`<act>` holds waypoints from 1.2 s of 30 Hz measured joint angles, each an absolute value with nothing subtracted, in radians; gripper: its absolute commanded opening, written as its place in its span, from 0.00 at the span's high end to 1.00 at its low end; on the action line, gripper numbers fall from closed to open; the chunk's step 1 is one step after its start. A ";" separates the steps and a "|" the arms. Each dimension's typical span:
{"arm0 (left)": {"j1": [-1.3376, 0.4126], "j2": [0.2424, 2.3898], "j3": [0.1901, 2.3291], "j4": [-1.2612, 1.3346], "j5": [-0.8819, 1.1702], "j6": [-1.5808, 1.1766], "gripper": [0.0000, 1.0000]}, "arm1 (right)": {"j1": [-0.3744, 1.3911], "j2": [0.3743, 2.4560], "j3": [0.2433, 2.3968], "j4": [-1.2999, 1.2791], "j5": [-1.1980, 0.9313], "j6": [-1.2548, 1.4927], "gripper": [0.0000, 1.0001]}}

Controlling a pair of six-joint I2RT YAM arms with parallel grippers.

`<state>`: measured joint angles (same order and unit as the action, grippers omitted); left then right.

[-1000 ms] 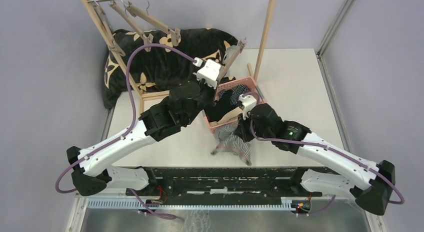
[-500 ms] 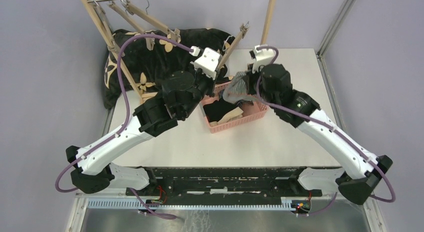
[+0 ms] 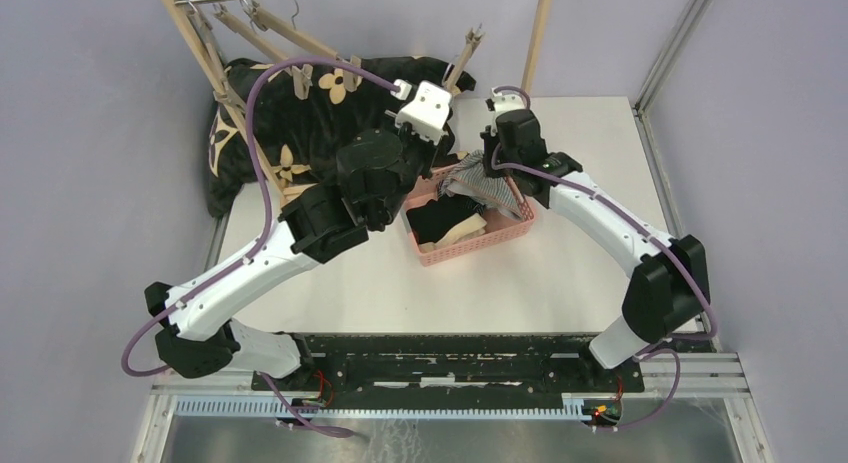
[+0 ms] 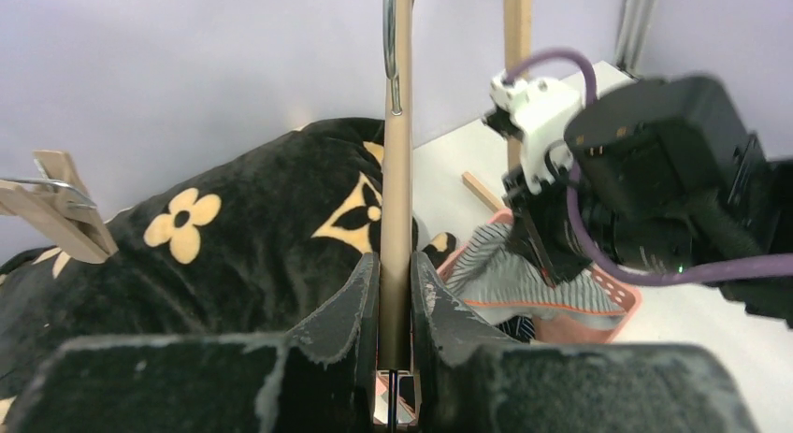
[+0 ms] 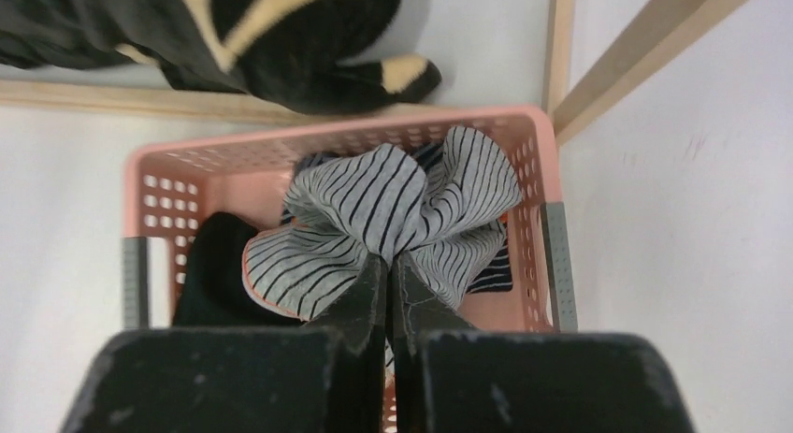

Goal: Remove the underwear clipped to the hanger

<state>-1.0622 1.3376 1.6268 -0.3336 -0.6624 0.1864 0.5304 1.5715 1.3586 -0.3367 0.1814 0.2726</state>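
Underwear first: the grey-and-white striped pair (image 5: 383, 209) is bunched at the tips of my right hand (image 5: 388, 265), whose fingers are pressed together on the cloth. It hangs just beneath that hand, over the pink basket (image 5: 337, 138), with its folds spreading out ahead of the fingers and an orange edge on the lower left fold. Below and to the left of the hand, the black pair (image 5: 210, 265) lies inside the basket. A navy pair (image 5: 491, 269) with thin pale stripes peeks out from under the striped cloth on the hand's right.

My left hand (image 4: 395, 265) is clamped on the wooden hanger (image 4: 400, 171), and the bar runs straight up from between the fingers. Beyond that hand and to its left lies the black floral blanket (image 4: 234, 227), and a wooden clip (image 4: 56, 204) juts in at the far left. To its right, the basket sits on the white table (image 3: 560, 253).
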 measured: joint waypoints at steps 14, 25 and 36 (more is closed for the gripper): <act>-0.913 1.528 1.880 -0.387 -0.657 0.184 0.97 | 0.458 1.777 1.284 -0.247 0.035 0.333 0.40; -0.749 1.574 1.972 -0.410 -0.548 0.115 0.97 | 0.457 1.557 1.119 -0.188 0.026 0.331 0.34; -0.737 1.632 1.954 -0.301 -0.543 0.050 0.97 | 0.457 1.453 1.083 -0.157 0.027 0.313 0.34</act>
